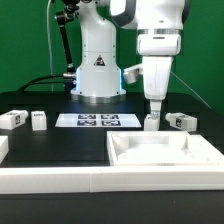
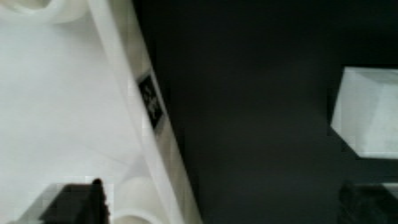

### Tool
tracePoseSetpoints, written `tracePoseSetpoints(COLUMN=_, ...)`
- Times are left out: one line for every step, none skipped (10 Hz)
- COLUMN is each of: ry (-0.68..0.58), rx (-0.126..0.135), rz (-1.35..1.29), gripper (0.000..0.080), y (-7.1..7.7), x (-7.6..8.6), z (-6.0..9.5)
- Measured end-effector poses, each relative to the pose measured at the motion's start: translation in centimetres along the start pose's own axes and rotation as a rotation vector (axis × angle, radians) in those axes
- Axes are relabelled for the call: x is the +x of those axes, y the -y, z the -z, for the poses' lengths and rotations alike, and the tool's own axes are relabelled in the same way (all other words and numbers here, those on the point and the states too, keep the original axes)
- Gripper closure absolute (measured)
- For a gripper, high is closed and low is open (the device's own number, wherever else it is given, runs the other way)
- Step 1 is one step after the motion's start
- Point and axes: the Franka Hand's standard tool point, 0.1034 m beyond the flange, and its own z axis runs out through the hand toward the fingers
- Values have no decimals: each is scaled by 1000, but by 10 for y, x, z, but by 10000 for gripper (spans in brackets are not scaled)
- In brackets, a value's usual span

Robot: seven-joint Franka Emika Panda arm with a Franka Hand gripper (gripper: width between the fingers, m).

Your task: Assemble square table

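White plastic tabletop (image 1: 165, 152) lies hollow side up, just below the jaws, ready for legs. The gripper (image 1: 153, 111) hangs spread wide over an upright leg (image 1: 152, 122) between the jaws, apparently standing on the table behind the tabletop.

In the wrist view the tabletop (image 2: 63, 110) runs out of frame on three sides, its edge tag (image 2: 151, 100) too blurred to read, and a white leg (image 2: 368, 110) is cropped. In the exterior view the legs' (image 1: 13, 119) tags are too small to read.
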Motion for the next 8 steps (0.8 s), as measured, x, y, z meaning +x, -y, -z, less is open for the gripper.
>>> tracePoseSetpoints(ry=-1, rx=-2, rz=-30, gripper=151, y=8, x=7, z=3)
tracePoseSetpoints(ry=2, rx=2, rz=-4, gripper=151, y=6, x=3, z=0)
tracePoseSetpoints(ry=3, rx=3, rz=-29, gripper=151, y=6, x=3, z=0)
tracePoseSetpoints(ry=2, rx=3, rz=-32, gripper=151, y=6, x=3, z=0)
tracePoseSetpoints(ry=1, rx=5, rz=-113, gripper=151, y=7, x=4, z=0)
tracePoseSetpoints(ry=1, rx=10, rz=-253, gripper=151, y=13, x=7, z=-1)
tracePoseSetpoints(ry=1, rx=11, rz=-342, gripper=151, y=19, x=16, z=0)
tracePoseSetpoints(ry=-1, rx=15, rz=-462, gripper=151, y=24, x=24, z=0)
